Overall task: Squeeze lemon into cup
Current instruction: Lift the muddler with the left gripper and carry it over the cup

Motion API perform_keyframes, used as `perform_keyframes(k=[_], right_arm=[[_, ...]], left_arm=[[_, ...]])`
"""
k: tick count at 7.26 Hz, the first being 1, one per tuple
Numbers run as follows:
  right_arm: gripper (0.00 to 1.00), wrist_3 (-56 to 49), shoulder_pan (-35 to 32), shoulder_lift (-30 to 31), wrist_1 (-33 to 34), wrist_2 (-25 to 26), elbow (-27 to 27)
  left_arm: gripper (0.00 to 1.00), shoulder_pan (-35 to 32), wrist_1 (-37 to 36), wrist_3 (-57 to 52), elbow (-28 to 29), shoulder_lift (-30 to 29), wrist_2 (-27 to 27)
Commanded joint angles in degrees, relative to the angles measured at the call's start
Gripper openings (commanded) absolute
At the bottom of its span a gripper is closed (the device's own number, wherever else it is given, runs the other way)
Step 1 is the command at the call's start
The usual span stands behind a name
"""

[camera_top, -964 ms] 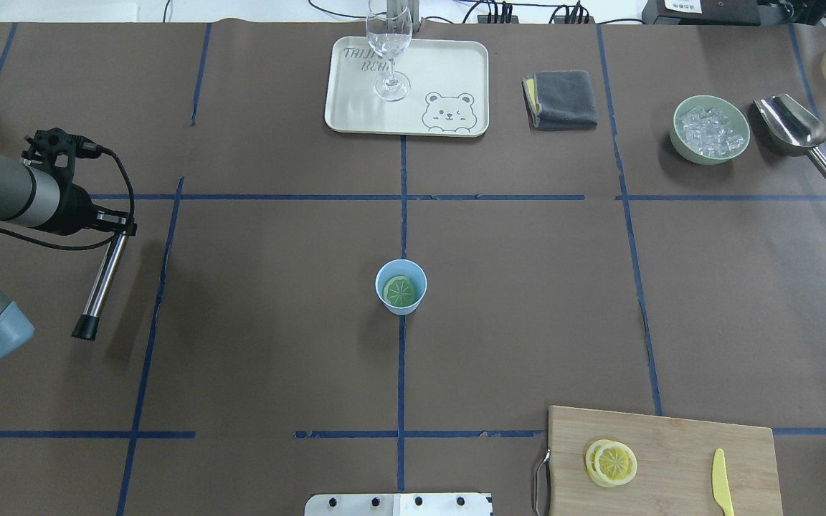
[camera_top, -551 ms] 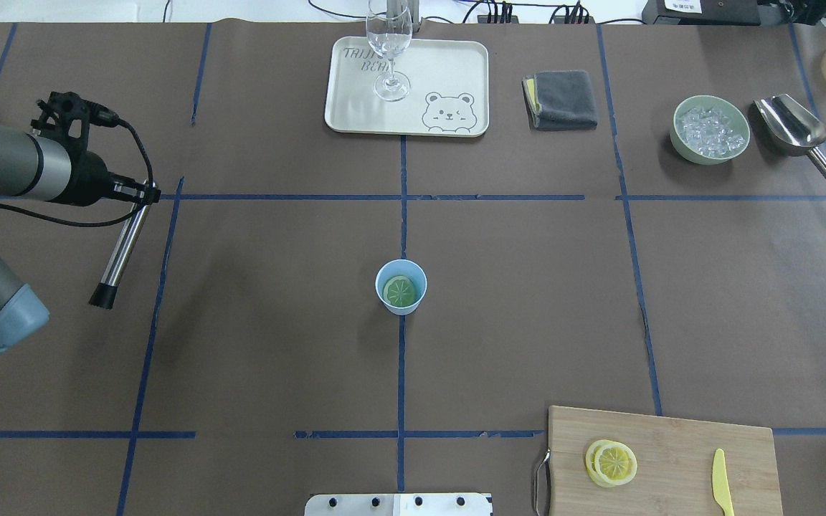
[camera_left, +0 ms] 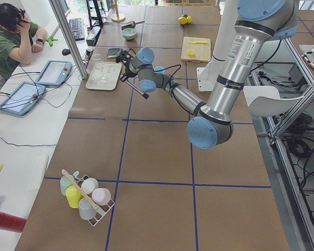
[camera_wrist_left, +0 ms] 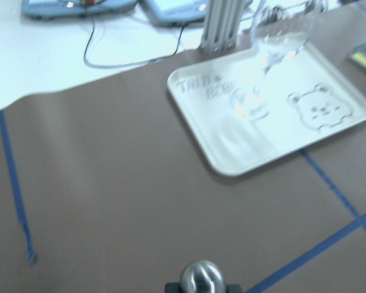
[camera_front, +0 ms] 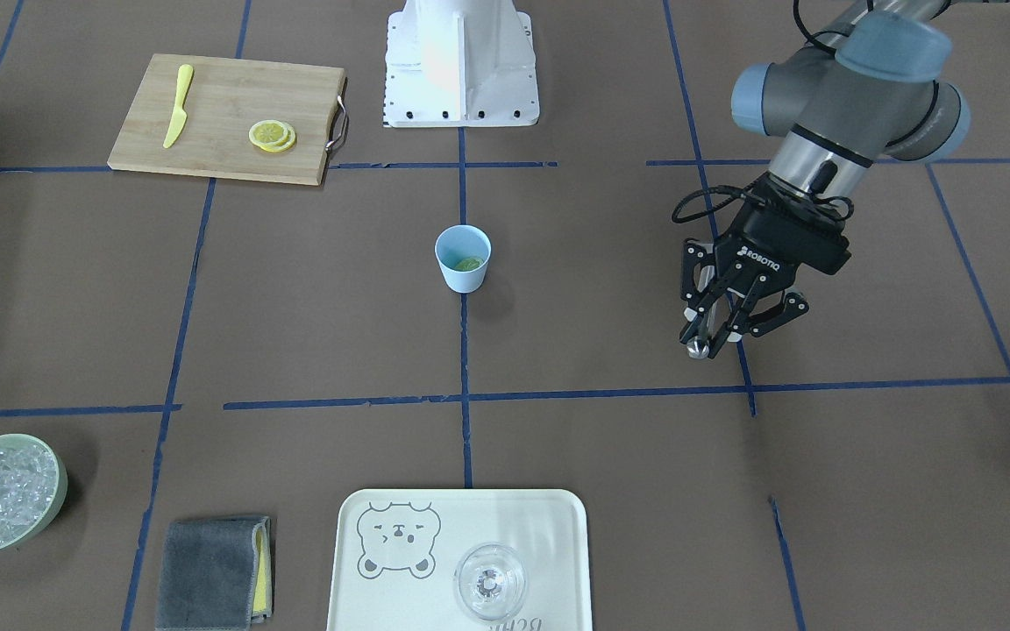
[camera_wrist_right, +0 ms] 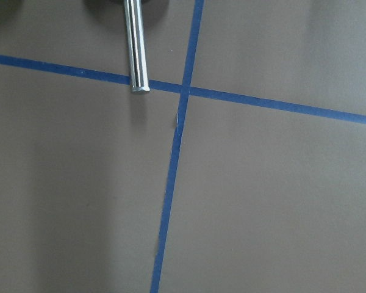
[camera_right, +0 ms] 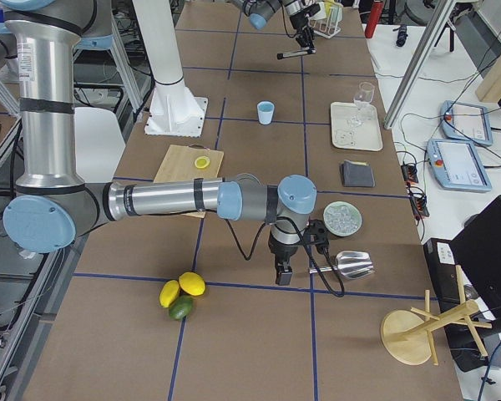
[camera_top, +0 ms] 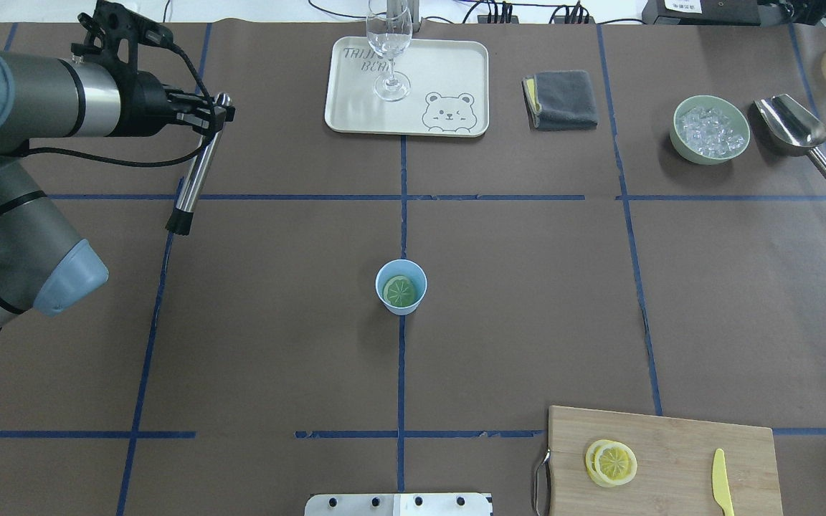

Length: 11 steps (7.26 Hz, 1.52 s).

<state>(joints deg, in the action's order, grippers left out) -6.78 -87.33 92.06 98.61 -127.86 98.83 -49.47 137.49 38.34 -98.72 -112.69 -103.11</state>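
Note:
The light-blue cup [camera_top: 416, 278] stands at the table's middle with one lemon slice [camera_top: 399, 291] lying flat inside; both also show in the front view, cup [camera_front: 461, 273] and slice [camera_front: 470, 263]. More lemon slices [camera_top: 611, 462] lie stacked on the cutting board [camera_top: 678, 444]. My left gripper [camera_top: 219, 112] is shut on a steel muddler [camera_top: 196, 172] with a black tip, held above the table far left of the cup, near the tray. It shows in the front view [camera_front: 719, 326] too. My right gripper [camera_right: 281, 271] shows only in the right side view, near the scoop; it is open.
A cream tray [camera_top: 456, 72] with a wine glass [camera_top: 388, 43] is at the back middle. A grey cloth [camera_top: 565, 99], a green bowl of ice [camera_top: 710, 130] and a steel scoop [camera_top: 793, 129] stand at back right. A yellow knife [camera_top: 721, 481] lies on the board.
My left arm has swung away from the robot and to the right with the muddler, from the left middle of the table towards the tray. The cup and slices have not moved.

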Motion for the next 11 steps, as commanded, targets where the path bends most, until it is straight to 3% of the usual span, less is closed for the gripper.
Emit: perform_keyframes(k=[1, 4, 5, 6, 8, 9, 11], right_arm=[[1.00, 0.1, -0.7, 0.8, 0.0, 0.0, 0.0], [1.00, 0.2, -1.8, 1.4, 0.0, 0.1, 0.0], [1.00, 0.1, -2.3, 1.5, 0.0, 0.1, 0.0], [1.00, 0.0, -3.4, 1.6, 0.0, 0.2, 0.0], [1.00, 0.0, -4.4, 1.8, 0.0, 0.2, 0.0], [1.00, 0.1, -4.5, 1.8, 0.0, 0.3, 0.0], [1.00, 0.1, -5.3, 1.9, 0.1, 0.3, 0.0]], left_arm=[[0.00, 3.8, 19.1, -0.5, 3.2, 0.4, 10.9], [0.00, 13.9, 42.2, -1.7, 9.5, -0.7, 16.6], [0.00, 18.7, 48.9, -7.2, 12.9, -3.6, 19.3], [0.00, 20.3, 50.2, -12.3, 14.0, -6.7, 21.2], [0.00, 21.5, 56.0, -12.5, 14.2, -10.4, 21.6], [0.00, 23.7, 56.7, -12.6, 14.8, -11.0, 24.8], [0.00, 25.9, 61.6, -12.6, 22.0, -13.1, 27.4]])
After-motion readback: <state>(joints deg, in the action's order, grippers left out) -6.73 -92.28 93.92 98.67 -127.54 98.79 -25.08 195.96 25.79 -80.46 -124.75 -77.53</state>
